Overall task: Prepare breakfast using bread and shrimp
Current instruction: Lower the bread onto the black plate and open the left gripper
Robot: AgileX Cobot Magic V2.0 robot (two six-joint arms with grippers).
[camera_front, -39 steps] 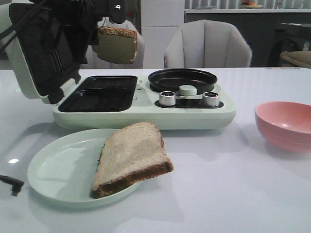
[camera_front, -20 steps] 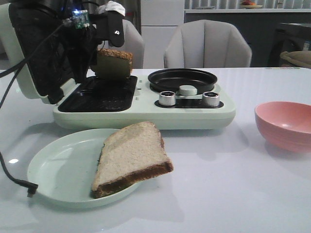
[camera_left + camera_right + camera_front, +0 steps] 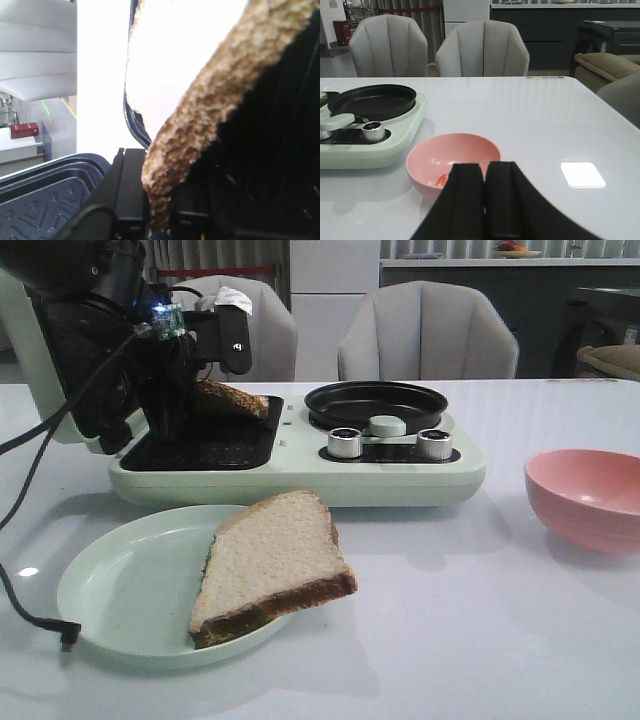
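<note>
On the white table, left end effector grips bread.

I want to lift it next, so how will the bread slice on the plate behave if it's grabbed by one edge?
The bread slice will probably sag: it looks thin and soft. It seems light, since one corner overhangs the plate rim unsupported. The crust may crumble or tear under a hard pinch, so grip gently.

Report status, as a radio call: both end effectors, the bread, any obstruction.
Left end effector shut on bread slice, low over grill plate. Right end effector shut, empty. Second slice on plate. No obstruction seen.
</note>
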